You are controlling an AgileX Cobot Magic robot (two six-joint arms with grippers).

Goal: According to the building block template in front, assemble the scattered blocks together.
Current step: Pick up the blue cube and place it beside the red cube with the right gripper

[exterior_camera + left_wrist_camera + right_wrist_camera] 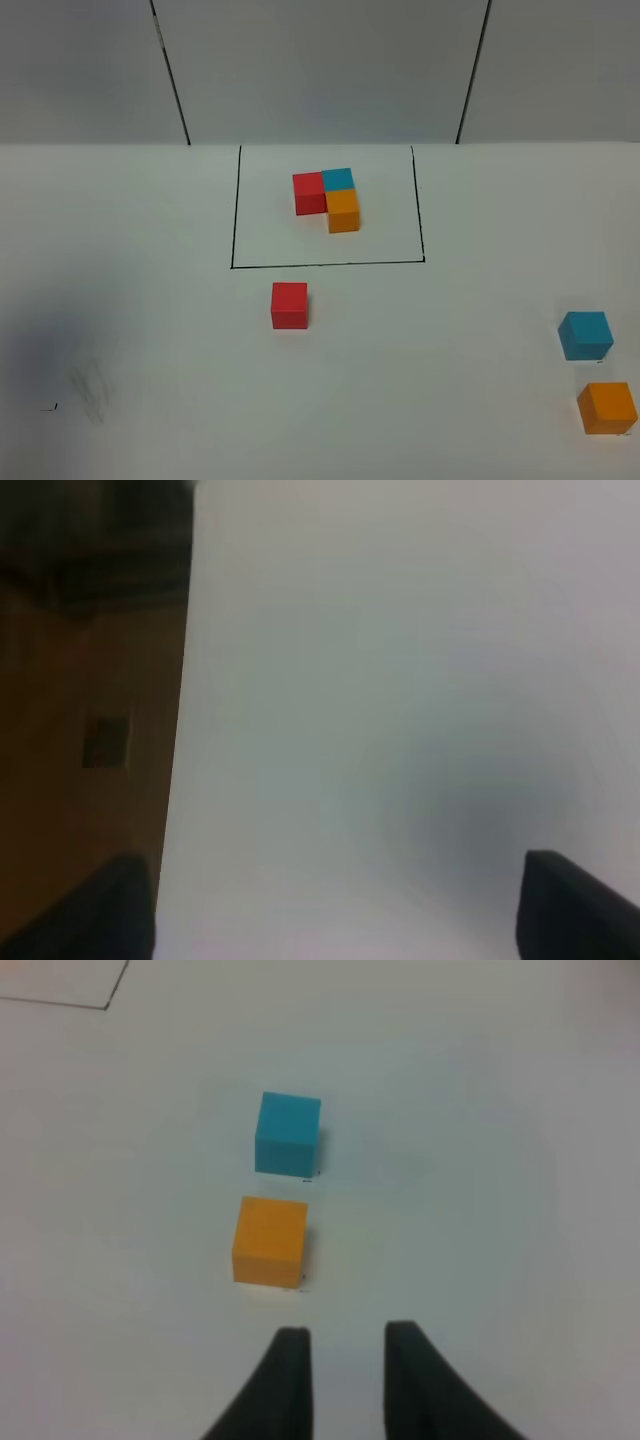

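The building block template sits inside a thin black rectangle (325, 265) at the far middle: red cube (309, 192), teal-blue cube (338, 179) and orange cube (343, 211), joined in an L. The scattered red block (289, 305) lies just in front of the frame. The scattered teal-blue block (585, 335) and orange block (607, 408) lie at the right edge, apart from each other; both show in the right wrist view, teal-blue (288, 1132) and orange (270, 1240). My right gripper (345, 1360) is empty, jaws narrowly apart, short of the orange block. My left gripper (340, 920) is wide open over bare table.
The white table (150, 330) ends at a grey back wall (320, 70) with two dark seams. In the left wrist view the table edge (180, 730) borders brown floor (80, 730). Neither arm shows in the high view.
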